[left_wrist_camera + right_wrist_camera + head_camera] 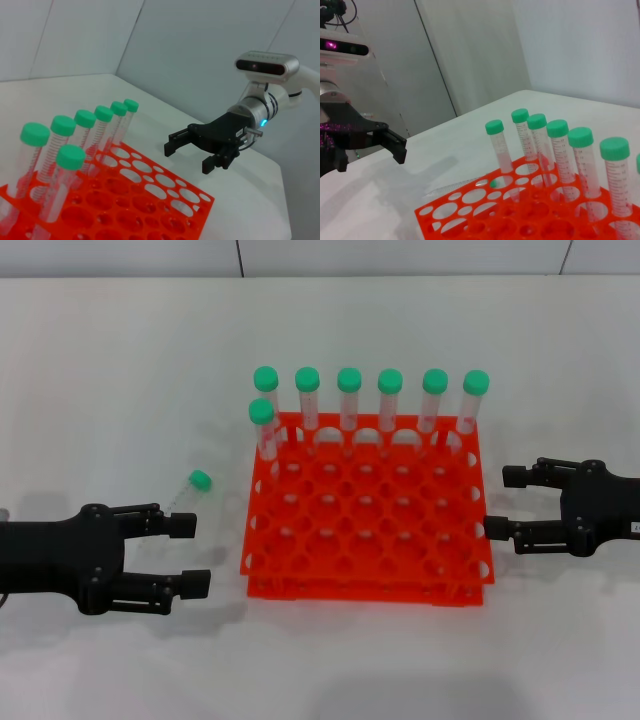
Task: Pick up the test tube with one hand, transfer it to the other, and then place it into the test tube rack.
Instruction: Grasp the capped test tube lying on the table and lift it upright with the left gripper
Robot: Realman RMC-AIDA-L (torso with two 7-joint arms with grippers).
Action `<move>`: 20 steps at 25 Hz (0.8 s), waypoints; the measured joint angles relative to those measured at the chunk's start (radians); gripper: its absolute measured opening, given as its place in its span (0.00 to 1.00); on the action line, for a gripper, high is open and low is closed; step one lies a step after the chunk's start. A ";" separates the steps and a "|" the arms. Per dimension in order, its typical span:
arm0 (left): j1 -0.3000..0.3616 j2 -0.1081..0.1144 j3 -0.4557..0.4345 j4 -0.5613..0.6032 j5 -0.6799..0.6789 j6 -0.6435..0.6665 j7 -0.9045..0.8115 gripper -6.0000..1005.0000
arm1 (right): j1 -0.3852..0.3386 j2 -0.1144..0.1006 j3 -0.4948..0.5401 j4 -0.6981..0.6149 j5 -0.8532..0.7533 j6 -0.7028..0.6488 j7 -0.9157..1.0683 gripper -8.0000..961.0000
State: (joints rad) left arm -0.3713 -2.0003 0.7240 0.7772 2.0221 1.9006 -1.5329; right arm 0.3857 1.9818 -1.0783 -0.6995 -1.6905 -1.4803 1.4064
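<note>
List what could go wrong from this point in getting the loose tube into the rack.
1. The loose tube lies flat on the table just beyond the open left hand; a shallow grab may roll it away.
2. It lies close to the rack, so the hand could bump the rack's edge.
3. Seven capped tubes stand at the rack's far side; the right hand might knock them when inserting.

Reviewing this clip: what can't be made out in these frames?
- Loose tube: in the right wrist view the rack hides a little of it near the cap; absent from the left wrist view.
- Left end effector: arm cut by the head view's edge.
- Right end effector: label cut by the head view's edge.
</note>
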 joint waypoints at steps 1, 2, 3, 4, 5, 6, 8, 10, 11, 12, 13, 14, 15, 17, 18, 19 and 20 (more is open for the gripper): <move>0.000 0.000 0.000 0.000 0.000 0.000 0.000 0.86 | 0.000 0.000 0.000 0.000 0.000 0.000 0.000 0.88; 0.000 -0.001 0.000 0.000 0.000 0.000 0.001 0.86 | 0.000 0.000 0.000 0.000 0.000 0.000 0.000 0.88; 0.000 -0.001 0.000 0.000 0.000 0.000 0.000 0.86 | -0.001 0.000 0.000 0.000 0.000 0.000 0.000 0.88; 0.000 -0.002 0.000 0.001 0.000 0.000 0.001 0.86 | -0.001 0.000 0.000 0.000 0.001 -0.001 0.000 0.88; 0.000 -0.002 0.000 0.001 -0.001 0.000 0.000 0.86 | -0.002 0.000 0.000 0.000 0.001 -0.001 0.000 0.88; 0.000 -0.002 0.000 0.001 -0.001 0.000 0.000 0.86 | -0.003 0.000 0.000 0.000 0.001 -0.001 -0.001 0.88; 0.000 -0.003 0.000 0.001 -0.001 0.000 0.000 0.86 | -0.004 0.000 0.000 0.000 0.001 -0.001 -0.001 0.88; 0.000 -0.004 0.000 0.003 -0.001 0.000 0.000 0.86 | -0.004 0.001 0.000 0.000 0.001 -0.001 -0.001 0.88; 0.000 -0.004 0.000 0.003 -0.002 0.000 0.001 0.86 | -0.005 0.001 0.000 0.000 0.001 -0.001 0.000 0.88; 0.000 -0.004 0.000 0.004 -0.002 0.000 0.000 0.86 | -0.005 0.002 0.000 0.000 0.002 -0.001 0.000 0.88; 0.000 -0.004 0.000 0.004 -0.002 0.000 0.001 0.86 | -0.005 0.002 0.000 0.001 0.002 0.000 0.001 0.88; 0.000 -0.004 -0.004 0.004 -0.002 0.000 0.003 0.86 | -0.005 0.002 0.000 0.002 0.003 0.000 0.001 0.88; 0.000 -0.005 -0.007 0.004 -0.002 0.000 0.005 0.86 | -0.006 0.003 0.000 0.003 0.003 0.000 0.001 0.88; 0.000 -0.005 -0.011 0.003 -0.002 0.000 0.007 0.86 | -0.006 0.005 0.000 0.003 0.003 0.000 -0.001 0.88; 0.000 -0.006 -0.012 0.003 -0.002 0.000 0.007 0.86 | -0.007 0.005 0.000 0.003 0.003 0.000 -0.001 0.88; 0.000 -0.005 -0.012 0.002 -0.002 0.000 0.008 0.86 | -0.007 0.005 0.000 0.003 0.003 0.000 -0.001 0.88; 0.000 -0.005 -0.012 0.002 -0.002 0.000 0.008 0.86 | -0.007 0.006 0.001 0.003 0.003 0.000 -0.001 0.88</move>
State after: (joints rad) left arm -0.3712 -2.0056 0.7118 0.7791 2.0201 1.9006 -1.5250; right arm 0.3787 1.9873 -1.0776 -0.6961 -1.6873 -1.4801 1.4051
